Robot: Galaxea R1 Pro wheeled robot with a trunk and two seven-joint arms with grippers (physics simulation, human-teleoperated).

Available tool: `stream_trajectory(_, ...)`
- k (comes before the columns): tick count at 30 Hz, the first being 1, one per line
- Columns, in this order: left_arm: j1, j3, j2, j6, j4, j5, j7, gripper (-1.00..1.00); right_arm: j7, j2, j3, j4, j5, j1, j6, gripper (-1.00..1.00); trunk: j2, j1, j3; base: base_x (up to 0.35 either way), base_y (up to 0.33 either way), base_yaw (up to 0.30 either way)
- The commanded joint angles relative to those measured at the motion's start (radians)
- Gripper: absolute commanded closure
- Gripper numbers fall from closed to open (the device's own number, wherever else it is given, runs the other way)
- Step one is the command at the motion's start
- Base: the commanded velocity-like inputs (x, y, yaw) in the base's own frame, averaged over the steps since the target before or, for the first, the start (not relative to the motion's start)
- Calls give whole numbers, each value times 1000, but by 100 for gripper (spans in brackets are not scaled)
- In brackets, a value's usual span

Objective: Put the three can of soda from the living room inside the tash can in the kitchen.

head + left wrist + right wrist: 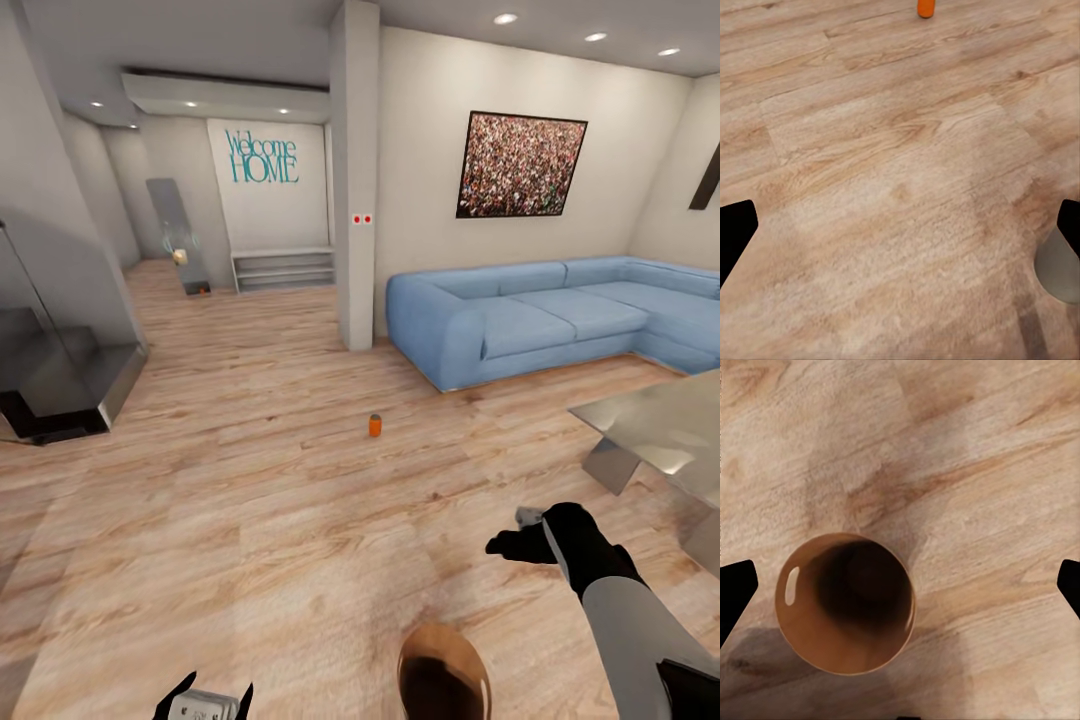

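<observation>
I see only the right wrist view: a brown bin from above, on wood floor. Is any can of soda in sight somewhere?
Observer: Yes. In the head view one orange can stands upright on the floor, ahead of the robot.
Operator: Is it close to some furniture?
Observer: It stands alone on open floor, apart from the blue sofa and nearer to us than the white pillar.
Operator: Does the left gripper hold something?
Observer: No. In the left wrist view the left gripper is open, with bare floor between its fingers.
</observation>
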Motion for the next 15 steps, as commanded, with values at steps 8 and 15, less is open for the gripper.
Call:
stream_trajectory(8,-11,0,0,0,26,1,0,-100,1,6,0,0,0,0,0,-100,-56,31,-25,0,0,0)
stream_trajectory(15,-101,1,0,215,-53,7,0,-100,2,7,-1,-3,0,0,0,-100,-105,58,-47,0,0,0)
